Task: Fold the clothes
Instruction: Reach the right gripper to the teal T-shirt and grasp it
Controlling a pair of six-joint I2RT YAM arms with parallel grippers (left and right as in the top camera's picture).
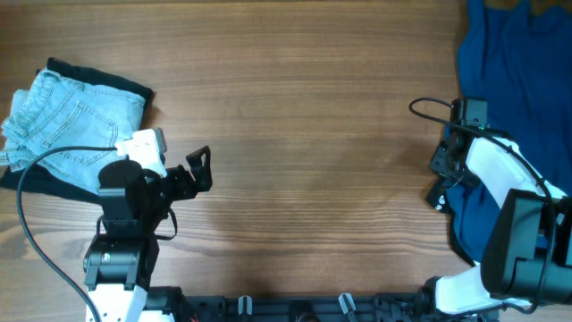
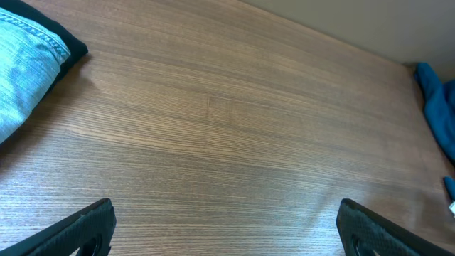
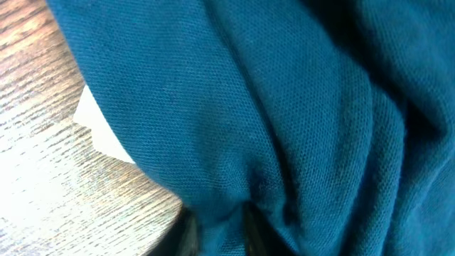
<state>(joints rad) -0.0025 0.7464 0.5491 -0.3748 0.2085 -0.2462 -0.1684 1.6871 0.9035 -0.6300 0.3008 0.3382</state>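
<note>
The blue shirt (image 1: 518, 80) lies bunched at the right edge of the wooden worktop (image 1: 313, 107), running from the far right corner down along that side. The right claw (image 3: 217, 224) sits at the shirt's inner border, about midway along the right edge of the worktop. In the wrist view its two dark fingertips are drawn close together with a fold of blue knit pinched between them, so it appears clenched on the shirt, though the view is very tight. A white patch (image 3: 99, 131) pokes out from under the fabric onto the worktop; I cannot tell what it is.

On the left side of the worktop, the pale denim shorts (image 1: 63, 125) lie folded on top of a black garment (image 1: 98, 76), whose dark border shows along the far side and at the near left corner of the pile.

The left claw (image 1: 202, 170) hangs over bare wood at the near left of the worktop, just inward of the shorts. It is released: its fingers stand wide apart at the bottom corners of the wrist view, with nothing between them and only wood grain ahead.
</note>
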